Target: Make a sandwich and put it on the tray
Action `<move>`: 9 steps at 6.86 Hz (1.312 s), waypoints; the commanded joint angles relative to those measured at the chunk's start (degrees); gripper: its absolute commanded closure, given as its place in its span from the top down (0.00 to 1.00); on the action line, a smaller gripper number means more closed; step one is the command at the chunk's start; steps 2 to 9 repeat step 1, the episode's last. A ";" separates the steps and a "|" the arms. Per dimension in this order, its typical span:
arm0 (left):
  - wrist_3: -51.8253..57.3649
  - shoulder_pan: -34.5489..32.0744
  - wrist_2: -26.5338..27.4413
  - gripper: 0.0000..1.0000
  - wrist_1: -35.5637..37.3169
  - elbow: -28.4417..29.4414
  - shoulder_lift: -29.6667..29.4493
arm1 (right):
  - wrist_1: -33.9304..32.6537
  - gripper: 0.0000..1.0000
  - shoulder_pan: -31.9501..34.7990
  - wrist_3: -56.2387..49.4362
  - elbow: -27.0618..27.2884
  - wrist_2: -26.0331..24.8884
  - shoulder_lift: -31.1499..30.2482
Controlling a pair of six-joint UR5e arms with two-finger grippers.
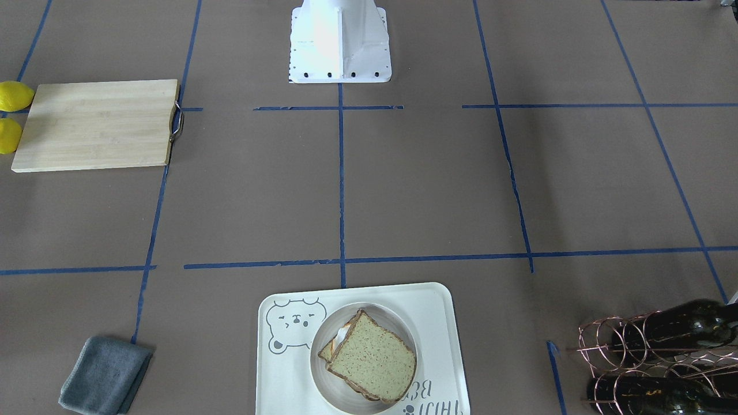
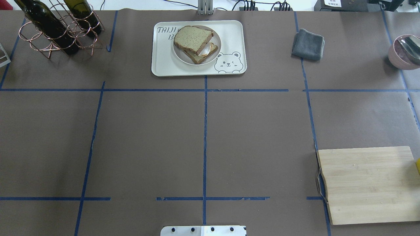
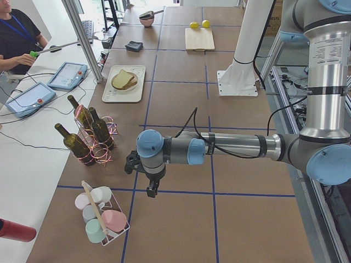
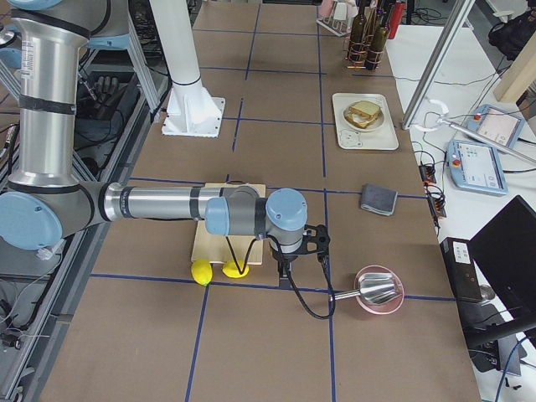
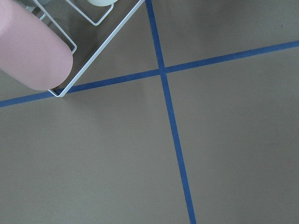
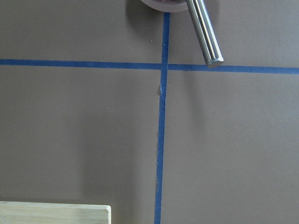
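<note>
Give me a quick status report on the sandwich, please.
Left gripper, right gripper away from tray; jaws unreadable. Sandwich on dish, on tray. Grey cloth apart.

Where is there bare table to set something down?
The middle is bare, between the tray, the robot base, the bottle rack and the cutting board. Crowded along the far edge: rack, tray, grey cloth, pink bowl.

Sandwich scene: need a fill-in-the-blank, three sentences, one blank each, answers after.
The sandwich lies on a round white dish, which sits on the ____.
The folded cloth is ____ in colour.
____ yellow lemons lie beside the cutting board.
Missing words: tray; grey; Two.
</note>
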 commanded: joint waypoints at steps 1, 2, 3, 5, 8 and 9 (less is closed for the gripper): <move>0.00 0.00 -0.09 1.00 0.00 -0.06 -0.04 | 0.02 1.00 0.00 0.04 0.04 0.00 0.17; 0.00 0.00 -0.09 1.00 0.00 -0.06 -0.04 | 0.02 1.00 0.00 0.04 0.04 0.00 0.17; 0.00 0.00 -0.09 1.00 0.00 -0.06 -0.04 | 0.02 1.00 0.00 0.04 0.04 0.00 0.17; 0.00 0.00 -0.09 1.00 0.00 -0.06 -0.04 | 0.02 1.00 0.00 0.04 0.04 0.00 0.17; 0.00 0.00 -0.09 1.00 0.00 -0.06 -0.04 | 0.02 1.00 0.00 0.04 0.04 0.00 0.17; 0.00 0.00 -0.09 1.00 0.00 -0.06 -0.04 | 0.02 1.00 0.00 0.04 0.04 0.00 0.17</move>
